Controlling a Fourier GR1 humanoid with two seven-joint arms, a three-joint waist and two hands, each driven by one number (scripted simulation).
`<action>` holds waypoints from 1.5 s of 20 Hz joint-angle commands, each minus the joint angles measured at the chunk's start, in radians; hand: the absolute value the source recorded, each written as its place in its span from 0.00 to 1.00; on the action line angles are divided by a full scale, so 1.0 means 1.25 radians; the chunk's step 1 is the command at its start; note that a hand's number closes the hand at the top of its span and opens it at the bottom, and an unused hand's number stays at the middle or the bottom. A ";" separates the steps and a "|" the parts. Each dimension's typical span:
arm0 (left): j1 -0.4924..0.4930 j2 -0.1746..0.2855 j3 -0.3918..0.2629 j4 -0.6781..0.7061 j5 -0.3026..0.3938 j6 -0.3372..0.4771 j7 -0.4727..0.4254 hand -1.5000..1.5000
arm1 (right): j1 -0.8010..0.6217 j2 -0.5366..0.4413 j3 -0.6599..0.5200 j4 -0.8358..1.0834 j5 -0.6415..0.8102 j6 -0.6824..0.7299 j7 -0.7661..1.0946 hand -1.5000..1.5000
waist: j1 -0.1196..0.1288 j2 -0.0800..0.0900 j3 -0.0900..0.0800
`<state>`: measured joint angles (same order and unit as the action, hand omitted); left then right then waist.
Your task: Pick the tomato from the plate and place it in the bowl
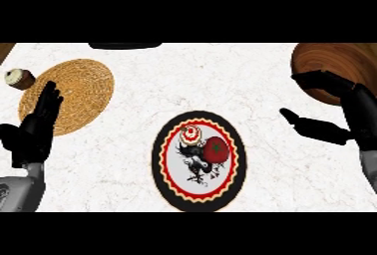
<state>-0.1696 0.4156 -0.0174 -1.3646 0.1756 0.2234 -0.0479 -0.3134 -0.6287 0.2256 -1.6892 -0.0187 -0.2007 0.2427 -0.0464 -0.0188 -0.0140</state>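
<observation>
Bright, even light (counter (243,69) near-white).

White counter top (221,74) with faint brownish veining, evenly lit, spreading between the left hand (37,134) and the right hand (359,117). Beyond the left hand, in the far corner, a brown sliver (5,50), perhaps wood. Up and right of that hand, at the far edge, a flat dark shape (125,46).
</observation>
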 commanded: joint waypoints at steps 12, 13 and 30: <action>0.020 0.023 -0.008 -0.106 -0.005 -0.005 0.116 0.50 | 0.350 0.055 0.266 -0.459 0.677 -0.215 0.520 0.00 | 0.018 0.008 0.009; 0.070 -0.005 -0.026 -0.121 -0.020 0.005 0.072 0.50 | 0.327 0.071 0.269 -0.477 0.709 -0.175 0.572 0.00 | 0.027 0.009 0.009; 0.031 -0.019 -0.031 -0.148 -0.031 -0.016 0.127 0.50 | -0.098 0.136 0.163 -0.232 0.339 0.366 0.792 0.00 | 0.067 0.018 0.009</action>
<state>-0.1540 0.4107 -0.0376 -1.5187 0.1455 0.1931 0.0992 -0.3516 -0.4787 0.4421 -2.0784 0.5130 0.1026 1.1014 0.0262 0.0041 -0.0031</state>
